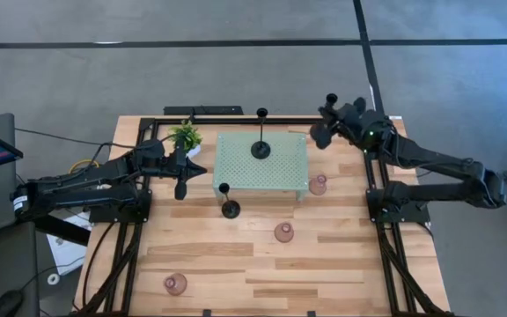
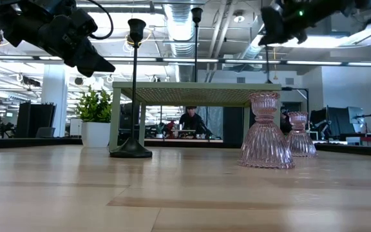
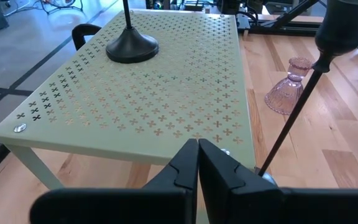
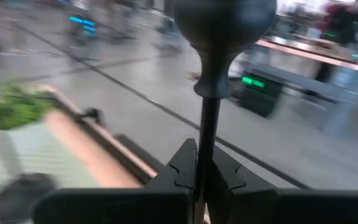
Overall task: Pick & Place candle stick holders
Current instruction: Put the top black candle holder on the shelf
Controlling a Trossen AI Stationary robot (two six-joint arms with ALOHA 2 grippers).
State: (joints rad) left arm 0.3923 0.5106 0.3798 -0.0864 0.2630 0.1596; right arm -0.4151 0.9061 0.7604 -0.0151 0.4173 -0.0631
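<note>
My right gripper [image 1: 334, 116] hangs over the table's far right, shut on a black candle stick holder whose cup [image 4: 224, 22] rises above the fingers. A second black holder [image 1: 260, 148] stands by its round base on the mint-green stand [image 1: 284, 169]. A third [image 1: 230, 209] stands on the table before the stand. Pink glass holders [image 1: 318, 184], [image 1: 283, 232], [image 1: 175, 283] sit upright on the wood. My left gripper [image 1: 180, 187] waits shut, above the table left of the stand, holding nothing. My right gripper pinches the black holder's thin stem [image 4: 208, 134] between its two fingers, a short way below the cup. The fingers come in about level from the table's right and lie across the stem. The holder stays roughly upright, its base [image 1: 321, 136] below the fingers; whether it clears the table I cannot tell.
A small green potted plant [image 1: 186, 136] stands at the stand's far left corner. Black frame rails [image 1: 381, 229] run along both sides of the table. Open wood lies in the near half, between the pink holders. People sit in the room beyond the table.
</note>
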